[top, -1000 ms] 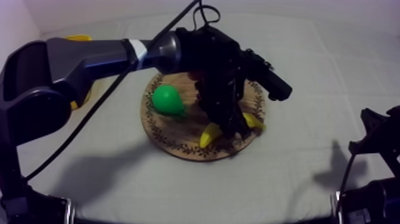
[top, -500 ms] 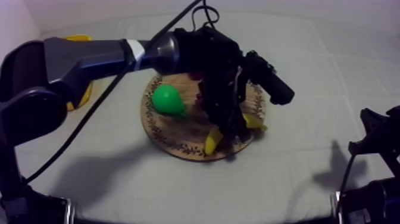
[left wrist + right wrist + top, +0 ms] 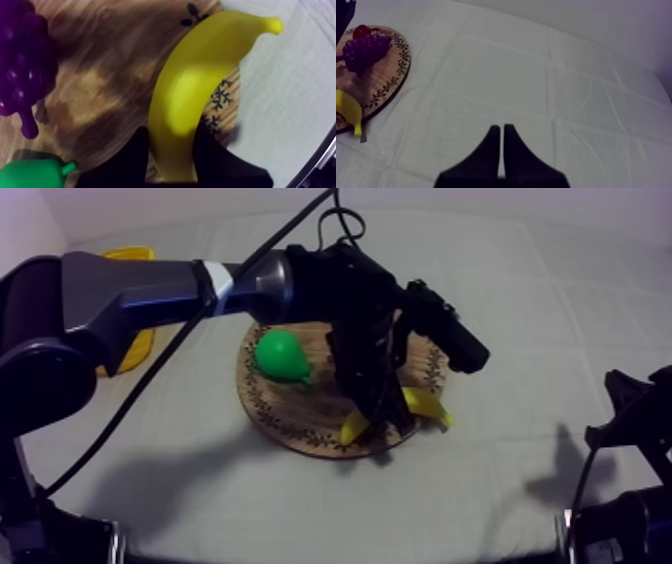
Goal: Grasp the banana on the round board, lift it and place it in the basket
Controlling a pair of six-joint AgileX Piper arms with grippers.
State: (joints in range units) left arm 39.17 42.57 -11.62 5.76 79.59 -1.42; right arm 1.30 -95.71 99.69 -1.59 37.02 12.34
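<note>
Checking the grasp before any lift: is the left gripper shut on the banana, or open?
Shut on the banana: in the left wrist view the black fingers of the left gripper press against both its sides.

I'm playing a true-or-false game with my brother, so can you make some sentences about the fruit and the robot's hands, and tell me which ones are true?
1. The left hand is closed round the banana. True.
2. The banana is already in the yellow basket. False: it is at the edge of the wooden board, in the left hand.
3. The pear is green and sits on the wooden board. True.
4. The right hand is holding the grapes. False: its fingers lie together on nothing, over the cloth; the grapes are on the wooden board.
</note>
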